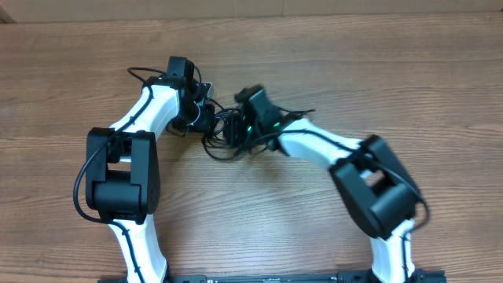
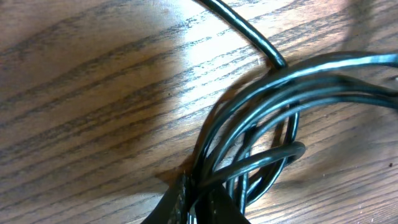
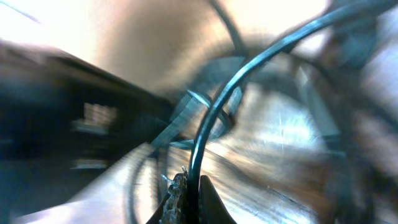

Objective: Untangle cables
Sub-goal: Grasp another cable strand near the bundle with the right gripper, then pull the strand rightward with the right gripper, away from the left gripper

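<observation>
The left gripper (image 2: 194, 202) is pinched nearly closed on several strands of the cables (image 2: 211, 152). From its fingertips they fan out toward 1 o'clock in the left wrist view and curl into loops on the wooden table (image 2: 93, 93). One strand runs off toward 12 o'clock. The right gripper (image 3: 189, 196) is closed on a single strand that rises from its tips and bends toward 2 o'clock; the rest of that view is blurred. Seen from overhead, the tangled bundle lies between the two grippers, the left at its 9 o'clock side and the right at its 3 o'clock.
</observation>
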Available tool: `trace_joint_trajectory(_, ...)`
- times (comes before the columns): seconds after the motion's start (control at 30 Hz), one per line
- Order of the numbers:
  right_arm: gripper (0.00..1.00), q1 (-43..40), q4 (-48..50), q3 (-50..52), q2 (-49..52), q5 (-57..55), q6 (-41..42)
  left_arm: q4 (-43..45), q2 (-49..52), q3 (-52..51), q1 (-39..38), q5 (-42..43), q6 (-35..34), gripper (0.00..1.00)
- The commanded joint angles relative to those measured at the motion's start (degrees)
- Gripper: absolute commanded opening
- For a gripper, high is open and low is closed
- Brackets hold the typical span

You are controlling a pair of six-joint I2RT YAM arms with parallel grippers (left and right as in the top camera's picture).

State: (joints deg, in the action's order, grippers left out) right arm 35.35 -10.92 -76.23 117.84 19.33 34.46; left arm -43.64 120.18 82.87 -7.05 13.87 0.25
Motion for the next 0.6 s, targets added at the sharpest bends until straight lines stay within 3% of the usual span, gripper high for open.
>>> trace_joint_trajectory(0.0,0.04,-4.3,-0.4,-0.7,-12.2,4.8,0.3,0.3,2.2,-0.3,-0.3,-1.0,1.5,0.11)
trace_joint_trajectory(0.37,0.04,-12.3,-22.0,-0.7,-16.3,8.8,-4.6,0.4,2.2,-0.3,-0.3,-1.0,1.5,0.16)
trace_joint_trajectory(0.57,0.04,-15.0,-31.6,-0.7,-16.3,-2.7,-6.5,0.4,2.2,-0.3,-0.3,-4.0,1.5,0.17)
